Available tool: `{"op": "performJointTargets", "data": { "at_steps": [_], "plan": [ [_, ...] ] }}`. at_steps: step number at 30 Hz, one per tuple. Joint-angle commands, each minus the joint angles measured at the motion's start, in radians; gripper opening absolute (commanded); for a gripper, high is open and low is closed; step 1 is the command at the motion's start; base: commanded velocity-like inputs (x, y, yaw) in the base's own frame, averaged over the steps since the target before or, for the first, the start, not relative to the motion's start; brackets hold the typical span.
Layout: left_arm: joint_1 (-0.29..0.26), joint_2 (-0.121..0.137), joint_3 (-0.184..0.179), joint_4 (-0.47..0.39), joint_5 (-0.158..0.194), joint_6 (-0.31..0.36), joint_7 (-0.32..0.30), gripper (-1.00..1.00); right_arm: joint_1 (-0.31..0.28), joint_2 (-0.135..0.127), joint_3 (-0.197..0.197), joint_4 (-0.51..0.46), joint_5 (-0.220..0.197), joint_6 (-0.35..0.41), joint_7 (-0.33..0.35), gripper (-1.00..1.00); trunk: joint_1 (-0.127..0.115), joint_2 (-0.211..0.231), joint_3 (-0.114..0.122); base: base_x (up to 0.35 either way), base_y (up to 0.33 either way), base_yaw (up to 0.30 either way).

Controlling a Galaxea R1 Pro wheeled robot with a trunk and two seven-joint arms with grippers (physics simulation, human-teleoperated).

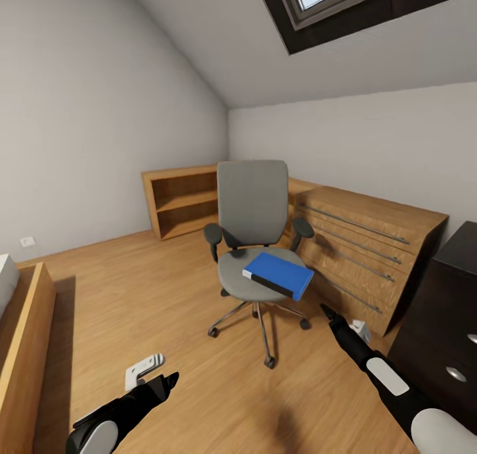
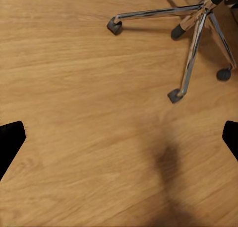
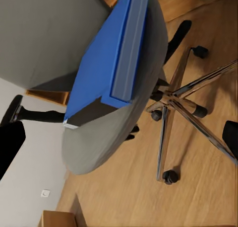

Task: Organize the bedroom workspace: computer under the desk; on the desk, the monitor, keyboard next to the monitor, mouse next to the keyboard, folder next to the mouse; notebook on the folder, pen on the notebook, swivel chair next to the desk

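folder point(image 3: 106, 63) — on swivel chair point(image 3: 114, 132)

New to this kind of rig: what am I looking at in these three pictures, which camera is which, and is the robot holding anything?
It is a simulated two-armed wheeled robot in an attic bedroom. The large picture is from its head camera, looking down over both arms: the left gripper and the right gripper reach forward over the wood floor. Ahead stands the swivel chair, with the blue folder lying on its seat. A wooden drawer chest is to its right, a low bookshelf behind.

The other two pictures come from cameras at each wrist. The left one looks at the floor and the chair's chrome base; the right one looks at the folder on the seat. In both, the black fingertips sit far apart at the edges: both grippers are open and hold nothing.
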Motion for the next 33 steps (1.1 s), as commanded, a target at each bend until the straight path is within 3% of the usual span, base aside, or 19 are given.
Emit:
{"op": "performJointTargets", "data": {
  "at_steps": [1,4,18,27,33],
  "plan": [
    [-0.001,0.001,-0.002,-0.001,0.01,0.0,0.01,1.0,-0.001,-0.001,0.005,0.0,-0.011,0.003,0.0,1.0,0.004,-0.008,-0.004,0.0,0.0,0.0],
    [-0.001,0.0,-0.002,-0.001,0.01,0.0,0.011,1.0,-0.001,-0.001,0.005,0.0,-0.011,0.003,-0.006,1.0,0.015,-0.029,-0.014,0.0,0.0,0.0],
    [-0.001,0.002,-0.002,-0.001,0.01,0.001,0.01,1.0,-0.001,-0.001,0.004,0.0,-0.011,0.003,-0.013,1.0,0.015,-0.029,-0.014,0.003,0.0,0.0],
    [-0.001,0.003,-0.002,0.0,0.011,0.0,0.01,1.0,-0.001,-0.001,0.004,0.001,-0.011,0.003,-0.019,1.0,0.015,-0.029,-0.014,0.144,0.0,0.0],
    [-0.001,0.003,-0.002,0.005,0.01,0.0,0.01,1.0,-0.001,0.0,0.004,0.0,-0.011,0.002,-0.062,1.0,0.015,-0.029,-0.014,0.18,0.0,0.0]
  ]
}}
